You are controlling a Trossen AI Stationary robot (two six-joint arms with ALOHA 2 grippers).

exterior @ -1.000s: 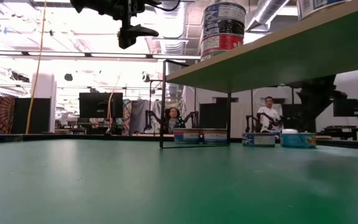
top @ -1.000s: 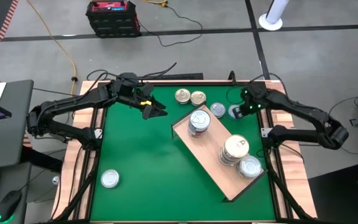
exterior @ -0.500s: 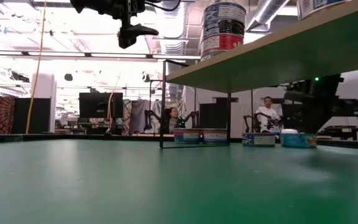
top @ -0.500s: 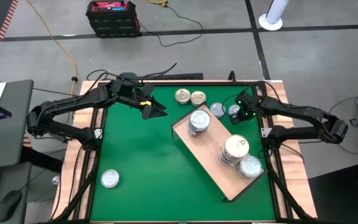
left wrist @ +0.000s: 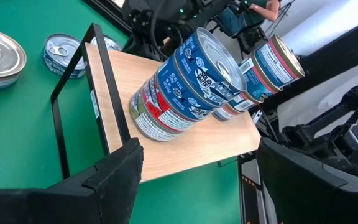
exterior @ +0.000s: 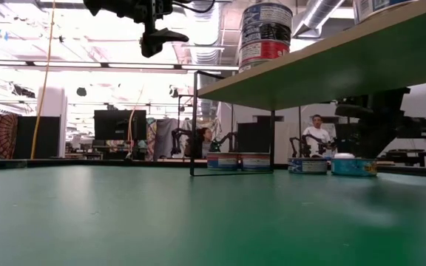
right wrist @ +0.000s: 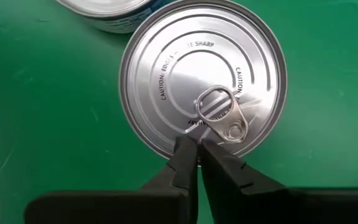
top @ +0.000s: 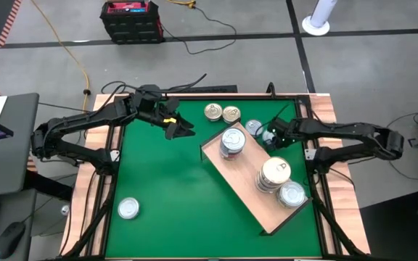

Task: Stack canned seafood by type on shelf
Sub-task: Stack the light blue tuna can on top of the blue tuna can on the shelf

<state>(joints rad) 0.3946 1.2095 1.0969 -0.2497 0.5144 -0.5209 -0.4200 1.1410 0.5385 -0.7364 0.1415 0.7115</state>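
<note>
1. Right wrist view puts a silver-lidded can (right wrist: 202,79) directly under my right end effector (right wrist: 199,155), flat on the green table (right wrist: 36,118), lid up.
2. My right end effector's fingers are pressed together, nothing between them, tips touching or just over the lid's edge beside the pull tab (right wrist: 219,112).
3. Round and squat, the can has no long axis across the table; its short axis stands upright, and the tab's ring points away from my fingertips.
4. Risk, as I judge it: closed fingers cannot straddle the can, so pushing down would skid it into the neighbouring can (right wrist: 114,12) or snag the tab.
5. Beyond the can, the shelf (top: 247,180) lies just beside my right end effector, carrying stacked cans (top: 231,142).
6. My left end effector (top: 182,129) waits well apart across the table, fingers spread and empty.
</note>
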